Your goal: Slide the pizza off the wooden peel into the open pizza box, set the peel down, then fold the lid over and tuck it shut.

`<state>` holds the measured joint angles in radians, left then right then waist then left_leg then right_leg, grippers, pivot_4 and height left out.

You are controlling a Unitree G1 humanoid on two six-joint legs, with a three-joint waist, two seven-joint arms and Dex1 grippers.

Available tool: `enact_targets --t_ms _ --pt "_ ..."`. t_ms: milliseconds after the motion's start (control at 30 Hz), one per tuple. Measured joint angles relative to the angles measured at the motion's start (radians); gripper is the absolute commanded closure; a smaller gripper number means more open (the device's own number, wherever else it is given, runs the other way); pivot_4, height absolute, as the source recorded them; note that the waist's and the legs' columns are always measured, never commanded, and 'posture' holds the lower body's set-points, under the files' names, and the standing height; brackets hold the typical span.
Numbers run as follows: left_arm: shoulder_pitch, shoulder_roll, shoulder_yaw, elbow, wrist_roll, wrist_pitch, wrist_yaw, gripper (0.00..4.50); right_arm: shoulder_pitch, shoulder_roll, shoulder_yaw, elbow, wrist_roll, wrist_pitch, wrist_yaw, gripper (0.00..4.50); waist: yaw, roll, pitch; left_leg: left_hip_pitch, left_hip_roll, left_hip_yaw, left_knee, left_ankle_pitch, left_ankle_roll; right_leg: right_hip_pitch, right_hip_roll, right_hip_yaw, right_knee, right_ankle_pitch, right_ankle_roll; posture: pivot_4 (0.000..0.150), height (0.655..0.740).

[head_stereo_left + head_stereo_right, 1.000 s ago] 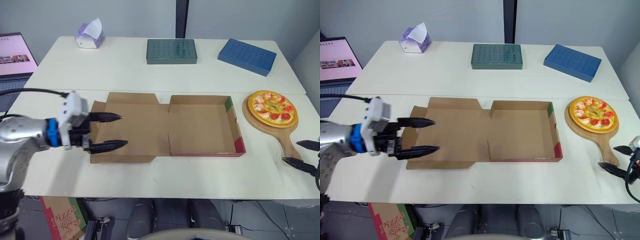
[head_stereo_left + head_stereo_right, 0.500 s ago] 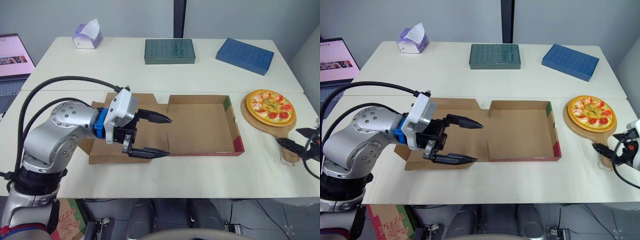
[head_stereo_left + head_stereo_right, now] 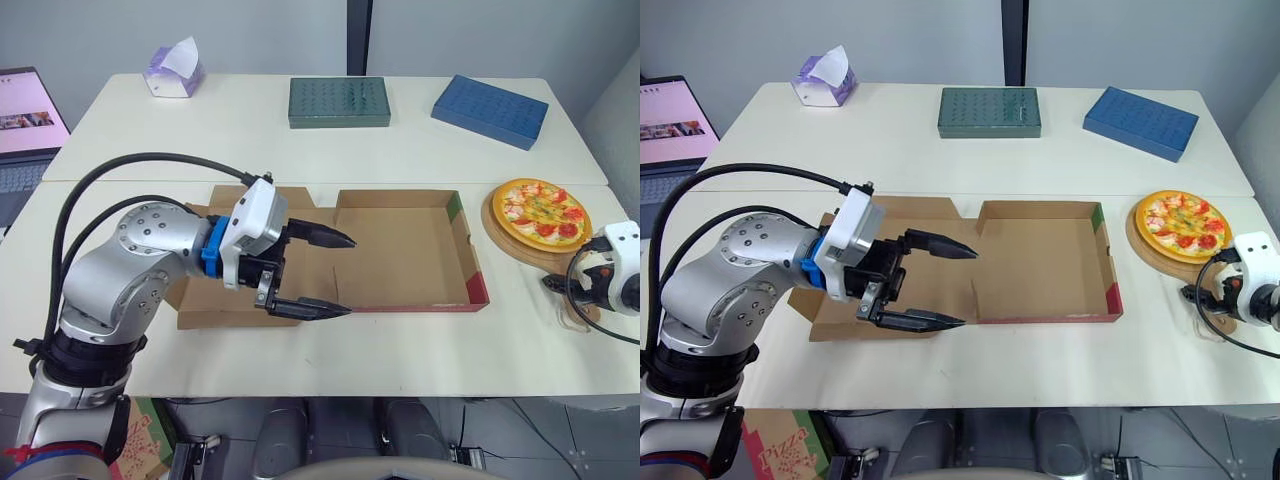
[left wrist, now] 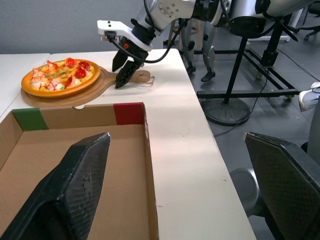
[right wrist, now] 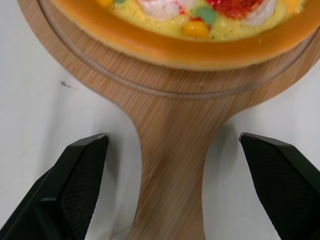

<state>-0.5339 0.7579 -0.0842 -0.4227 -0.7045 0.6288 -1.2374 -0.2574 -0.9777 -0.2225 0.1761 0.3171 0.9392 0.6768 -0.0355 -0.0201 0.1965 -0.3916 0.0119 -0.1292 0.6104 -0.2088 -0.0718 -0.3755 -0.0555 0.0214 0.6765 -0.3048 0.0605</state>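
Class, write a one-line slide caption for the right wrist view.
Right gripper open astride the handle of the wooden peel, which carries the pizza.

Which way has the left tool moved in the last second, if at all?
Yes: the left tool has gone rightward across the pizza box lid, from its outer flap to the fold.
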Motion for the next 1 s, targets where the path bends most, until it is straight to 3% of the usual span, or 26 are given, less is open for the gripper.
enact_targets --t_ms 67,367,767,1000 --pt "0.000 0.000 0.000 0.000 0.000 0.000 0.003 0.05 -0.024 0.000 0.016 0.035 -0.008 -0.016 0.017 0.00 0.000 0.000 0.000 0.001 0.000 0.000 0.000 0.000 0.000 0.001 0.000 0.000 0.000 0.000 0.000 0.150 0.7400" --pt "0.003 0.001 0.001 0.002 -0.002 0.017 0.005 0.00 -0.035 0.012 0.041 0.065 -0.022 -0.065 0.045 2.82 0.000 -0.005 -0.003 0.002 0.000 0.000 0.001 0.000 0.000 0.002 0.000 0.000 0.000 0.000 0.001 0.150 0.7400" --pt "0.012 0.003 0.018 0.029 -0.001 0.018 0.030 0.00 0.019 0.082 -0.036 0.044 -0.021 -0.175 0.001 2.91 -0.009 -0.005 -0.003 0.003 0.000 0.004 0.001 0.000 0.000 0.001 0.000 0.005 0.000 0.002 0.003 0.150 0.7400" --pt "0.014 0.039 0.089 0.047 -0.002 0.024 0.049 0.00 0.006 0.038 -0.072 0.043 -0.021 -0.204 0.005 2.91 -0.005 0.004 0.003 -0.002 0.000 0.017 0.000 0.000 0.000 -0.010 0.000 0.019 0.001 0.005 0.007 0.150 0.7400"
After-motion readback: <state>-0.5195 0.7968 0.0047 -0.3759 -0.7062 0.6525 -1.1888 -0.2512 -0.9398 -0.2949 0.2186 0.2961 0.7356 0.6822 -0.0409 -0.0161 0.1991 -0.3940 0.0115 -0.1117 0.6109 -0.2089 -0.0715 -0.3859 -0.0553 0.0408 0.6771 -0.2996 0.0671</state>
